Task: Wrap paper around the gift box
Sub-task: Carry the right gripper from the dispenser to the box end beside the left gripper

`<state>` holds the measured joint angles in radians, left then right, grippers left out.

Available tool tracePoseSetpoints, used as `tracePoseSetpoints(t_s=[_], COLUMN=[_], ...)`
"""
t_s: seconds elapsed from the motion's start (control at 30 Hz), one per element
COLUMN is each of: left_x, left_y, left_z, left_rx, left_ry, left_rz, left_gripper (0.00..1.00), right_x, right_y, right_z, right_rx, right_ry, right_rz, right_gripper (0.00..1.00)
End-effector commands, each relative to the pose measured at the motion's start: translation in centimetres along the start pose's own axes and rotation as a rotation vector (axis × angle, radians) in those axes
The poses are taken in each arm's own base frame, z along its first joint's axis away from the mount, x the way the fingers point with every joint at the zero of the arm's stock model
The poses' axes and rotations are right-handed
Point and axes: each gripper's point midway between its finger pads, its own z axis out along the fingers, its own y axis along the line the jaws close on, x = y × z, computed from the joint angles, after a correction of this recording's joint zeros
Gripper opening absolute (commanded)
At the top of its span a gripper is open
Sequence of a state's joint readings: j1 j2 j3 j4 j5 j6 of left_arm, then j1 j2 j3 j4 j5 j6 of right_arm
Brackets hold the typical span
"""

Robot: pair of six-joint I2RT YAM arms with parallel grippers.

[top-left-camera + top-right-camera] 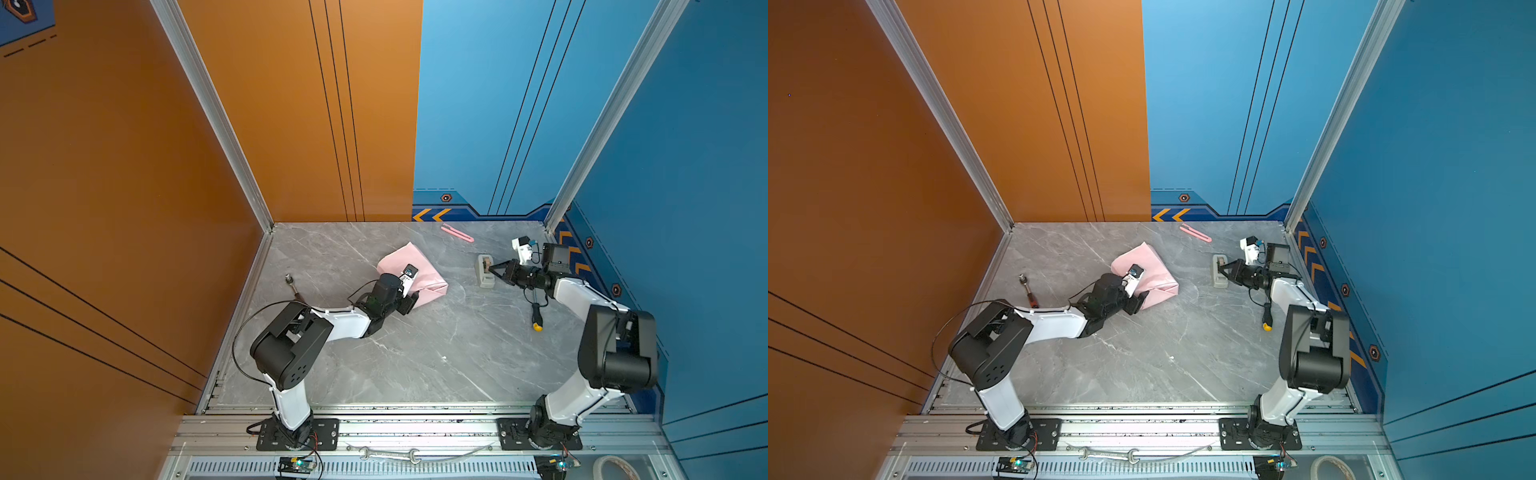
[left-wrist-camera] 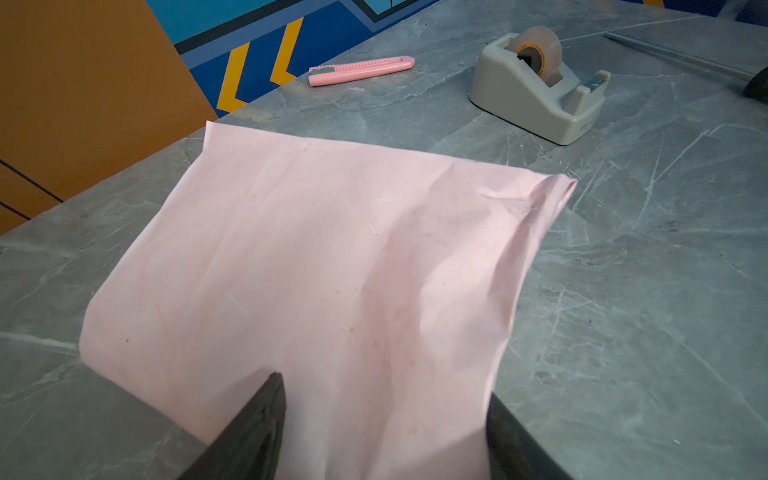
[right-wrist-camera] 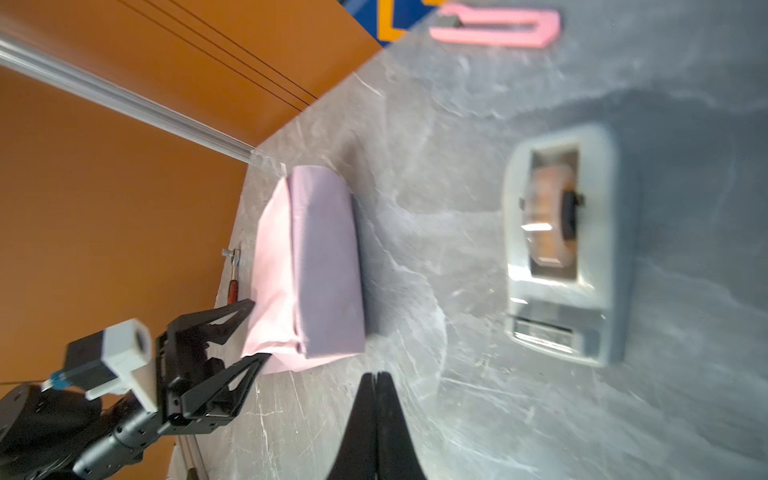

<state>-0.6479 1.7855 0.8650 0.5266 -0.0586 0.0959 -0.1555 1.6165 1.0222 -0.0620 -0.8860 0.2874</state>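
Left gripper [image 3: 258, 329] spread wide, fingers [image 2: 266, 415] either side of the near end of the paper [image 2: 316, 257]; cannot tell whether they press on it. Paper folded into a creased bundle on the table [image 1: 415, 353], well left of the tape dispenser [image 1: 483, 280] in both top views, pink on top, lilac face toward the dispenser; gift box hidden. Right gripper [image 3: 376, 376] pressed together, empty, tips just beside the dispenser; pink cutter [image 1: 457, 232] behind the dispenser, yellow-ended screwdriver [image 1: 536, 316] in front of it
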Motion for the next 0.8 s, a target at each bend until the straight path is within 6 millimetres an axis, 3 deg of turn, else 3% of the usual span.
tracePoseSetpoints(t_s=[0.0,0.17,0.4,0.57,0.77], left_x=[1.6,1.7,1.8,1.7,1.7], left_y=[0.8,0.7,0.6,0.5,0.4], left_z=[-0.5,-0.5,-0.5,-0.4,-0.5], left_rx=[-0.014,-0.012,-0.006,-0.001,0.001], left_ry=[0.062,0.062,0.064,0.064,0.063], left_rz=[-0.019,-0.018,-0.016,-0.017,-0.013], left_gripper=[0.67,0.67,0.67,0.67,0.67], right_x=[0.4,3.2,8.1,10.4,10.9], right_y=[1.8,6.7,11.1,12.4,13.5], right_z=[-0.4,-0.2,2.0,4.8,7.9], right_rx=[-0.019,-0.072,-0.160,-0.219,-0.241], right_ry=[-0.009,0.051,0.107,0.124,0.105], right_rz=[-0.110,-0.307,-0.419,-0.423,-0.469], right_gripper=[0.00,0.00,0.00,0.00,0.00])
